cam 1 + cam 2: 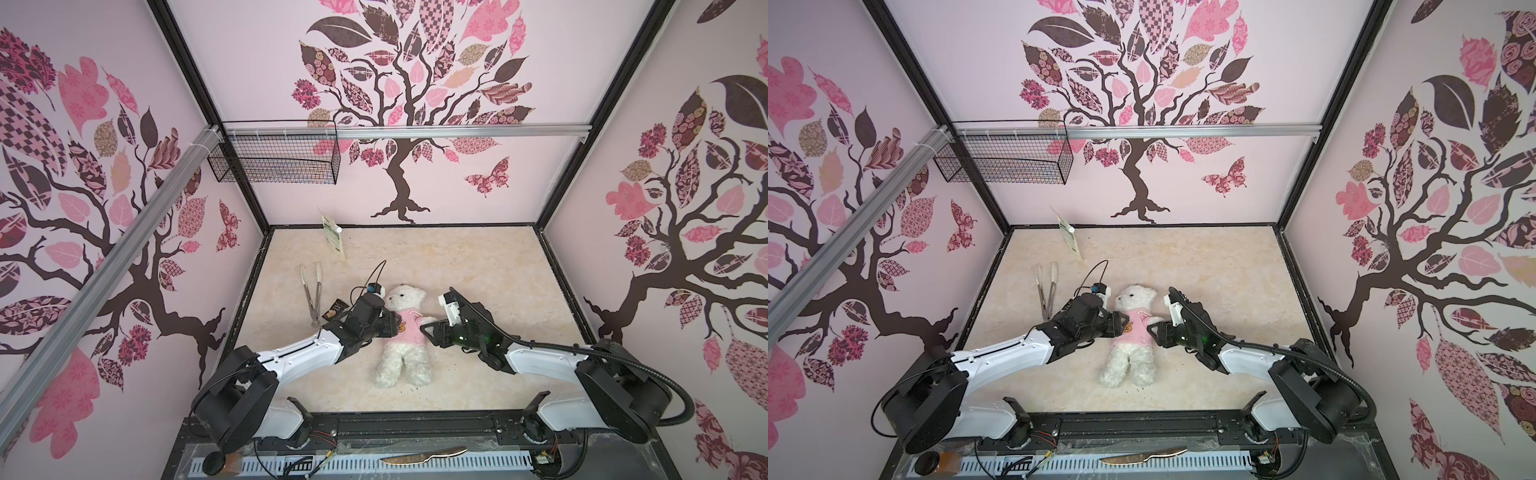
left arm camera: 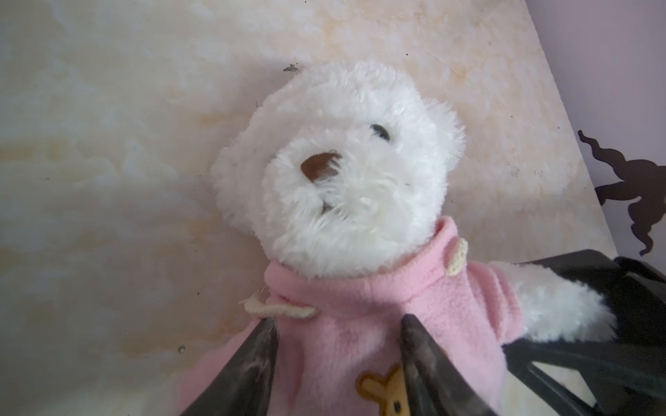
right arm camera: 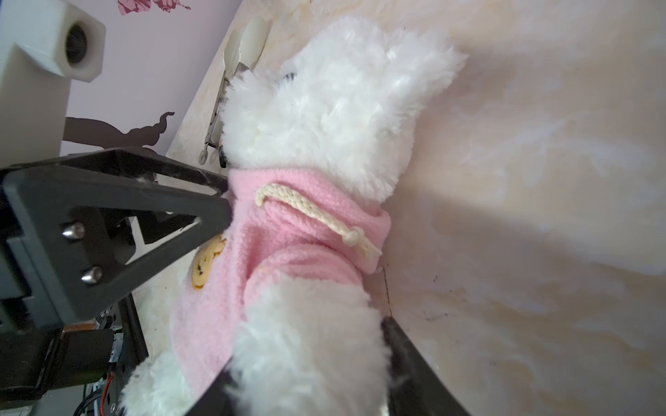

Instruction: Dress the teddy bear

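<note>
The teddy bear (image 1: 405,297) (image 1: 1136,296) lies on its back mid-table, head toward the back wall. It wears a pink hoodie (image 1: 411,328) (image 1: 1138,330) with an orange bear-face patch. My left gripper (image 1: 397,324) (image 1: 1123,325) is at its near shoulder. In the left wrist view the gripper (image 2: 338,324) has its fingers apart, tips pressing the hoodie (image 2: 360,306) below the bear's face (image 2: 346,180). My right gripper (image 1: 426,328) (image 1: 1152,329) reaches from the other side. Its fingers (image 3: 310,340) stand apart on either side of the bear's white arm, which sticks out of the hoodie sleeve (image 3: 288,245).
Metal tongs (image 1: 312,291) (image 1: 1047,286) lie left of the bear, with a small dark packet (image 1: 336,309) beside my left arm. A paper tag (image 1: 333,237) leans at the back left corner. A wire basket (image 1: 274,160) hangs on the rail. A knife (image 1: 424,455) rests on the front ledge.
</note>
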`<state>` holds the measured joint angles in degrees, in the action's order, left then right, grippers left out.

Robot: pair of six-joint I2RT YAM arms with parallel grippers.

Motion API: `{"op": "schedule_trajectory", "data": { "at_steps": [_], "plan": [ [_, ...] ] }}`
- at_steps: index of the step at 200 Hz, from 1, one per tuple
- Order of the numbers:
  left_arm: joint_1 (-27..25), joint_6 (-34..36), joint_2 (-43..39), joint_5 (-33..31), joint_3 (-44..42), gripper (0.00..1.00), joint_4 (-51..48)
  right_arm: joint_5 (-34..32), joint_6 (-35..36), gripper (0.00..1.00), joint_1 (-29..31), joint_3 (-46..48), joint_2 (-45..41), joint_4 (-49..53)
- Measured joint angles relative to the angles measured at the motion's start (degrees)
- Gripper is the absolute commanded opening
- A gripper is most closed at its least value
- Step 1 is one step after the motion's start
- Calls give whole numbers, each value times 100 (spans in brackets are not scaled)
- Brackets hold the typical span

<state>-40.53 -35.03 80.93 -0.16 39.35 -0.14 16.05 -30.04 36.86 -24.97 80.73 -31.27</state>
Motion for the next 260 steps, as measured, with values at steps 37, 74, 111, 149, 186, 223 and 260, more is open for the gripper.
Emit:
{"op": "schedule_trajectory", "data": {
  "at_steps": [37,74,111,149,186,223,260],
  "plan": [
    [273,238,614,-212,621,57,103,35,-260,45,-407,-378,769,-549],
    [507,542,778,-402,1056,59,94,0,-275,54,-645,-511,796,-575],
    [520,1106,223,-1084,1108,62,133,-549,262,64,-647,-509,-179,175],
    [560,1851,-1049,-2293,393,70,870,-1650,1161,73,-664,-553,-1416,872],
    [960,2328,-2081,-3136,-605,81,1384,-2708,1882,82,-708,-553,-2041,1228],
    [1434,2669,-2911,-3633,-1410,89,1779,-3471,2310,98,-883,-501,-2317,1217],
    [1530,3296,-2833,-3906,-1891,94,2339,-3864,2498,99,-1298,-55,-2243,752]
  ]
}}
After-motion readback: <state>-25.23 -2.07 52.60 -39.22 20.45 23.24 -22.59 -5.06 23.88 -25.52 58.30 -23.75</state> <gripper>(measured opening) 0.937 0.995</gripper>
